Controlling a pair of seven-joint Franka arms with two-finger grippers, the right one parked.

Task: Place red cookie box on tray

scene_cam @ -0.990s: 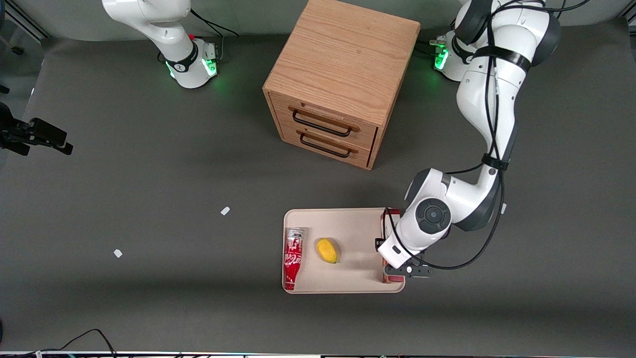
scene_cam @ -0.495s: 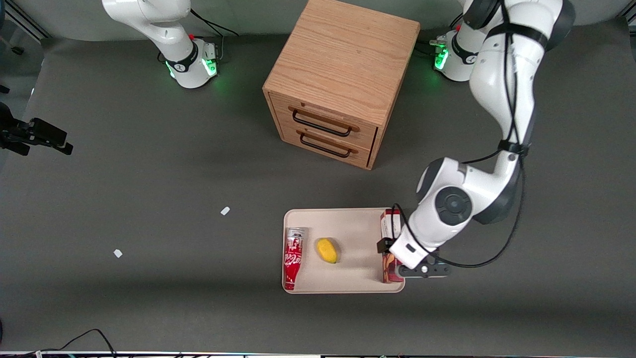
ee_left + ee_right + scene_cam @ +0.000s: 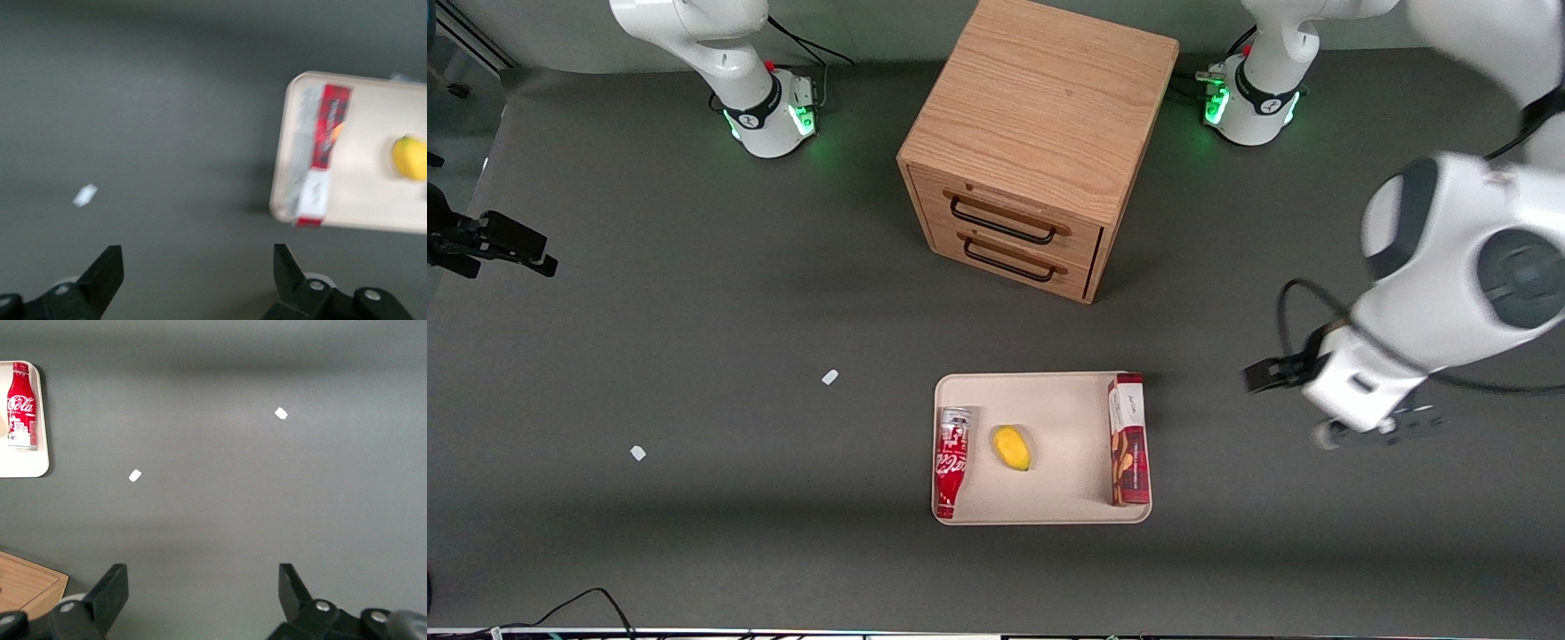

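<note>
The red cookie box (image 3: pixel 1128 440) lies flat in the beige tray (image 3: pixel 1067 400), along the tray's rim toward the working arm's end. It also shows in the left wrist view (image 3: pixel 325 143), resting in the tray (image 3: pixel 363 190). My left gripper (image 3: pixel 1356 411) is open and empty. It hangs well above the dark table, off the tray toward the working arm's end, and holds nothing between its fingers (image 3: pixel 197 263).
A red-and-white soda bottle (image 3: pixel 951 462) and a yellow fruit (image 3: pixel 1013 447) also lie in the tray. A wooden drawer cabinet (image 3: pixel 1040 133) stands farther from the front camera. Small white scraps (image 3: pixel 830 377) (image 3: pixel 638 453) lie on the table toward the parked arm's end.
My gripper has let go of the cookie box, risen, and swung away from the tray toward the working arm's end. The box stays in the tray.
</note>
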